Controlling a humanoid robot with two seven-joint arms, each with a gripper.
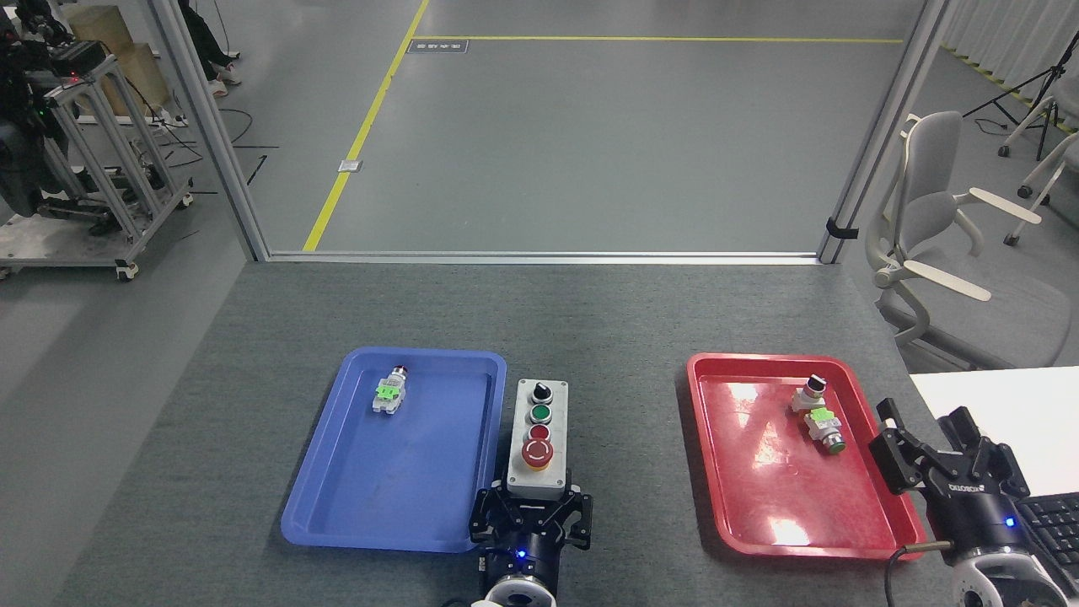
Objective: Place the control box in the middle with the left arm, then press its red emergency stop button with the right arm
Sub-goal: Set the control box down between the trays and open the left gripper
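**Inspector A:** Where does the box [538,438] stand?

**Inspector B:** We find it on the grey tabletop [624,337], just right of the blue tray [337,506] and well apart from the red tray [716,472]. Its long axis runs straight away from us. It sits nearer the blue tray than the midpoint between the two.

**Inspector A:** The controls?

**Inspector B:** One row, far to near: black knob [540,390], green button [539,413], small red button [538,433], then the stop button [537,453], a red mushroom cap on a yellow collar, nearest us.

**Inspector A:** Our left gripper [531,506]?

**Inspector B:** At the box's near end, claws clamped on either side of it. We record a firm hold on the box. Blue light lit on the wrist.

**Inspector A:** And the right gripper [931,451]?

**Inspector B:** Its claws are spread apart with nothing between them. It hangs at the red tray's right rim, well away from the box. A thin cable [893,561] with a metal plug shows below it.

**Inspector A:** Anything else on the table?

**Inspector B:** One switch part [389,394] with a green tag in the blue tray; two switch parts [818,409] in the red tray's far right corner, touching or nearly so.
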